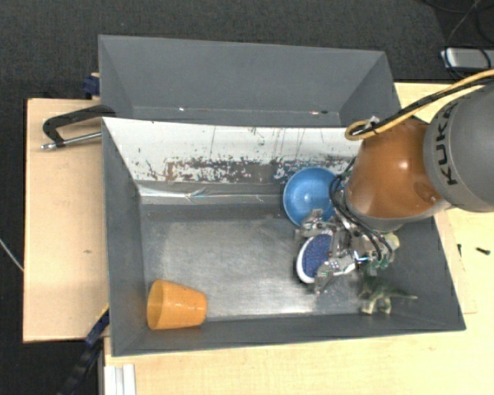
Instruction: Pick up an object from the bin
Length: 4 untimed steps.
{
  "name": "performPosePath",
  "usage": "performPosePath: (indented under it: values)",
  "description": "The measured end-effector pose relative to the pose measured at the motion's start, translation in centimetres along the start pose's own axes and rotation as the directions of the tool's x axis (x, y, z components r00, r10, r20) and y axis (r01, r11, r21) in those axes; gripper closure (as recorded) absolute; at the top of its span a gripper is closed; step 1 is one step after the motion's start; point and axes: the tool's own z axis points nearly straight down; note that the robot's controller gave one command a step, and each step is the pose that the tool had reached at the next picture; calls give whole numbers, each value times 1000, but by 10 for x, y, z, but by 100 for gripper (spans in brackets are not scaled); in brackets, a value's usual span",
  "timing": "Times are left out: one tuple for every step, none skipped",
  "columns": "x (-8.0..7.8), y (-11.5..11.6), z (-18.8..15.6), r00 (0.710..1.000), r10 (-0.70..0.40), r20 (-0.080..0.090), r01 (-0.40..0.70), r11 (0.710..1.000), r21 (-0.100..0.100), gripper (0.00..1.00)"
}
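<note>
One blue-white oval point(309, 259) beside tool point(336, 255)

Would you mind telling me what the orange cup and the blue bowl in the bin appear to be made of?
The orange cup, lying on its side at the front left of the bin, looks like matte plastic: even colour, soft sheen. The blue bowl near the back wall is probably glossy plastic, with a pale highlight.

Grey bin point(230, 253) floor: orange cup point(177, 304) at 8 o'clock, blue bowl point(307, 192) at 1 o'clock, green toy point(379, 299) at 4 o'clock.
</note>
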Motion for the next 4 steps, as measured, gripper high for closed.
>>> performPosePath:
  values:
    - [-1,1,-1,1000,0,1,0,1000,0,0]
    - [-2,2,-1,1000,0,0,0,1000,0,0]
    - [-3,3,-2,1000,0,2,0,1000,0,100]
    - [-5,4,-82,1000,0,5,0,1000,2,100]
